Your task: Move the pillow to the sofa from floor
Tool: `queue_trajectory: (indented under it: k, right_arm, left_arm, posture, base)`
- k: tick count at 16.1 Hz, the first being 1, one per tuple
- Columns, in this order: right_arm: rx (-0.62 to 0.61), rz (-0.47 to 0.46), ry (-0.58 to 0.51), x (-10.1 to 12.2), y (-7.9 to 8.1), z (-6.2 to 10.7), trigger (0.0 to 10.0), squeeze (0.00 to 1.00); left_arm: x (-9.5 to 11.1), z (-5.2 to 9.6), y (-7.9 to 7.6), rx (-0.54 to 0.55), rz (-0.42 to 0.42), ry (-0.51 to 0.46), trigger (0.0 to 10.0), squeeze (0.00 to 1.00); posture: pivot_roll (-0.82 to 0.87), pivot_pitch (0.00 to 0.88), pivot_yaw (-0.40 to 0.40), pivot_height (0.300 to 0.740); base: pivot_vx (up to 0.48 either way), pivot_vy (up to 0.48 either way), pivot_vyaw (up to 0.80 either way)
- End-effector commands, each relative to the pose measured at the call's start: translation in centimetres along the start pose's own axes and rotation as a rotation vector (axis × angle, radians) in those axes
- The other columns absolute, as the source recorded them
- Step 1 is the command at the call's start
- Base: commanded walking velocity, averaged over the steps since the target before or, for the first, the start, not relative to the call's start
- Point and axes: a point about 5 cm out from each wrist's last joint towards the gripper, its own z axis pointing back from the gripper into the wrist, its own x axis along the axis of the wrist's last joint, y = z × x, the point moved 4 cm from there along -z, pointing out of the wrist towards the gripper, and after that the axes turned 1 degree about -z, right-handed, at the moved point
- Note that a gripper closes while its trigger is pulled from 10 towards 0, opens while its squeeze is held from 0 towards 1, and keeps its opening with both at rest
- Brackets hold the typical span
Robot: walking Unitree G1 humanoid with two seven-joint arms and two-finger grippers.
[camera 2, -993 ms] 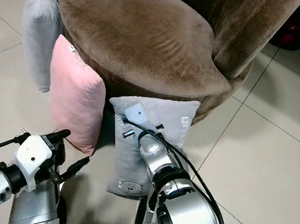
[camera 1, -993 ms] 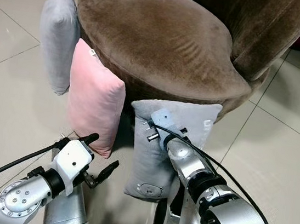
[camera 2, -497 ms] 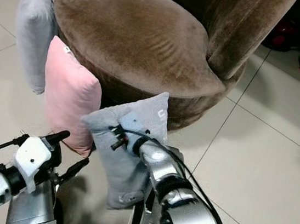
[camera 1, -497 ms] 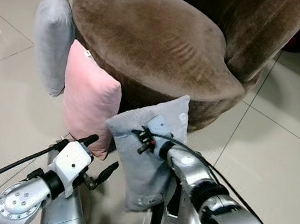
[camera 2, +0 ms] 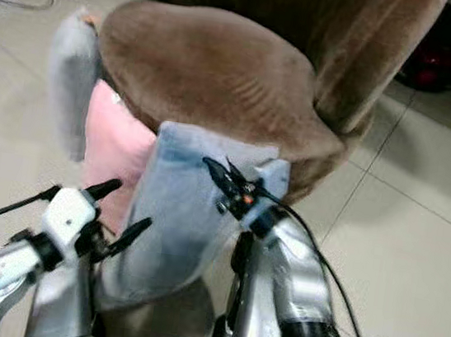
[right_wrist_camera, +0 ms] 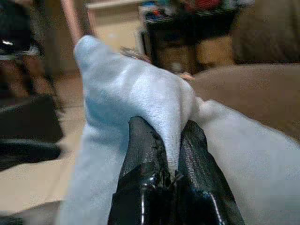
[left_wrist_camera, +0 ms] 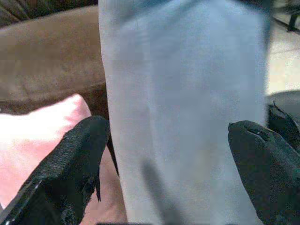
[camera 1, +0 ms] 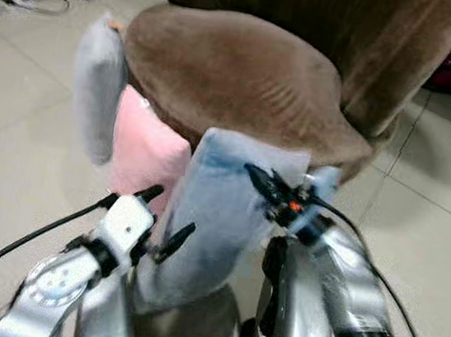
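Right gripper point(right_wrist_camera: 173, 140) pinches the grey pillow point(camera 1: 219, 217) by a fold, as I read in its wrist view; head views show the pillow hanging before the sofa point(camera 1: 237, 79). Left gripper point(left_wrist_camera: 178, 154) spread, facing the pillow.

Pale grey pillow point(camera 1: 211, 216), pink pillow point(camera 1: 148, 154), another grey pillow point(camera 1: 97, 85), plain brown sofa point(camera 1: 238, 70), black-fingered pincers.

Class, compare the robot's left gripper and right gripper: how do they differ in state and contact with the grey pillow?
The right gripper is shut, pinching a fold of the grey pillow; the left gripper is open, gripping nothing. The right holds the pillow near its top edge; the left sits lower, beside it. Both have black fingers.
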Motion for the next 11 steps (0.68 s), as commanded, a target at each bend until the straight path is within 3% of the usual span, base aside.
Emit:
queue_trajectory:
  k: [1, 3, 4, 5, 6, 7, 8, 11]
  right_arm:
    - [0.046, 0.008, -0.067, 2.3, 1.1, 0.0, 0.0, 0.0]
    - [-0.016, -0.013, -0.151, 5.3, 0.9, 0.4, 0.0, 0.0]
    - [-0.113, 0.003, -0.246, 7.9, -0.2, 0.2, 0.0, 0.0]
    - [-0.262, 0.019, -0.393, 12.0, -1.9, 0.2, 0.0, 0.0]
    - [-0.36, 0.044, -0.486, 14.9, -2.7, 0.3, 0.0, 0.0]
    - [-0.466, 0.049, -0.53, 16.4, -3.6, 0.6, 0.0, 0.0]
    - [-0.527, 0.058, -0.524, 16.6, -4.0, 0.8, 10.0, 0.0]
    - [-0.566, 0.116, -0.281, 12.1, -4.3, 0.5, 10.0, 0.0]
  left_arm:
    - [-0.3, -0.2, 0.0, 0.002, -0.008, 0.006, 10.0, 0.0]
    - [-0.1, -0.6, 0.3, 0.015, -0.016, -0.008, 10.0, 0.0]
    - [0.5, -0.9, 1.2, 0.077, -0.028, -0.037, 10.0, 0.0]
    - [1.4, -1.3, 2.5, 0.179, -0.041, -0.079, 10.0, 0.0]
    - [1.5, -1.6, 2.9, 0.214, -0.051, -0.083, 10.0, 0.0]
    - [1.2, -1.7, 2.8, 0.221, -0.053, -0.073, 10.0, 0.0]
    - [1.0, -1.6, 2.7, 0.224, -0.052, -0.067, 10.0, 0.0]
    - [0.8, -1.0, 3.0, 0.265, -0.048, -0.054, 10.0, 0.0]
  posture:
    - [0.0, 0.0, 0.003, 0.38]
    - [0.0, 0.0, 0.01, 0.38]
    - [0.0, 0.0, 0.012, 0.38]
    - [-0.01, 0.0, 0.015, 0.38]
    - [-0.01, 0.0, 0.011, 0.38]
    - [0.0, 0.0, 0.002, 0.38]
    - [0.0, 0.0, 0.0, 0.38]
    - [0.01, 0.0, -0.013, 0.38]
  base:
    - [0.0, 0.0, 0.0]
    - [0.0, 0.0, 0.0]
    - [0.0, 0.0, 0.0]
    - [0.0, 0.0, 0.0]
    - [0.0, 0.0, 0.0]
    - [0.0, 0.0, 0.0]
    - [0.0, 0.0, 0.0]
    - [0.0, 0.0, 0.0]
